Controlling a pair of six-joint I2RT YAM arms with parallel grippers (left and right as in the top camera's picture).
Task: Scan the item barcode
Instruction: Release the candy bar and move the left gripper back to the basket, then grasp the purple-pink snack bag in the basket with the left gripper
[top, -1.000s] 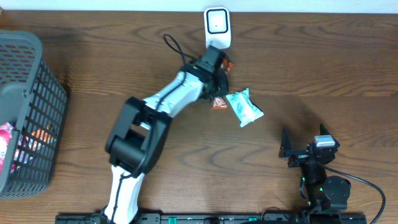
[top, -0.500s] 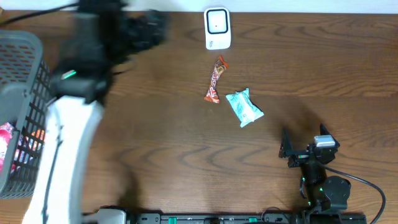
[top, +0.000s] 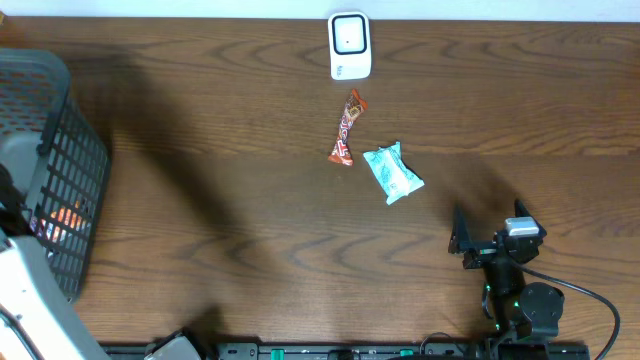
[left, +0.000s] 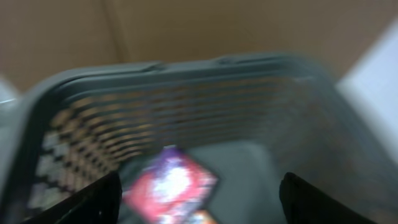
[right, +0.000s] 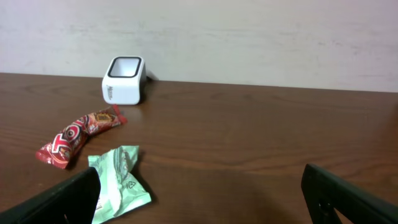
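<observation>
The left gripper (left: 200, 180) hangs over the mouth of the grey basket (top: 70, 150) with its fingers wide apart and nothing between them. Below it, on the basket floor, lies a red and purple packet (left: 171, 186), which I judge to be the next item to pick. A red snack bar (top: 346, 127) and a green packet (top: 392, 172) lie close beside each other on the table (top: 200, 200), just in front of the white barcode scanner (top: 350, 45). Whether these two were scanned, I cannot tell. The right gripper (right: 200, 173) is also wide open and empty, well apart from them. The basket's rim and mesh walls leave little room to reach down, while the table between basket and scanner is free for carrying.
</observation>
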